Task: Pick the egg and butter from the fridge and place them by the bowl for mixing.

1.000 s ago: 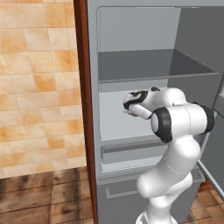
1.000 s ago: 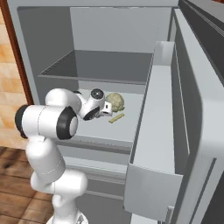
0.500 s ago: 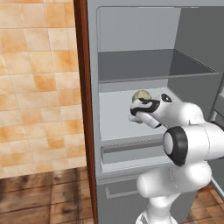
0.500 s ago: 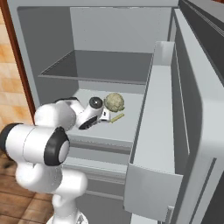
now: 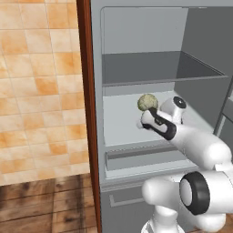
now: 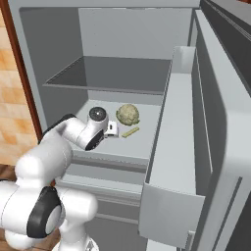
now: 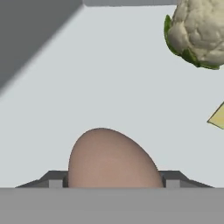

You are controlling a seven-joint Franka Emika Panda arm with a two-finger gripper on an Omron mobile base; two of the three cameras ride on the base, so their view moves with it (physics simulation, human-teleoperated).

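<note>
The brown egg (image 7: pixel 111 157) sits between my two dark fingertips (image 7: pixel 57 180), which touch its two sides. My gripper (image 7: pixel 113 181) is shut on the egg. It reaches over the middle shelf of the open fridge (image 5: pixel 136 36), near the shelf's front, gripper (image 5: pixel 144 124) (image 6: pixel 112 129). The thin pale-yellow butter (image 6: pixel 130 132) (image 7: pixel 217 117) lies on the same shelf just right of my hand. Whether the egg rests on the shelf or hangs above it, I cannot tell. The bowl is out of view.
A greenish-white cauliflower (image 5: pixel 148 102) (image 6: pixel 128 113) (image 7: pixel 197 33) stands behind the butter on the shelf. Another shelf (image 5: pixel 159 73) lies close above my hand. The open door with its rack (image 6: pixel 181 147) stands at the right. A wooden edge (image 5: pixel 86 113) borders the fridge on the left.
My hand has drawn back from beside the cauliflower toward the shelf's front, and the arm's elbow has swung down and to the right. The jaws keep the same width.
</note>
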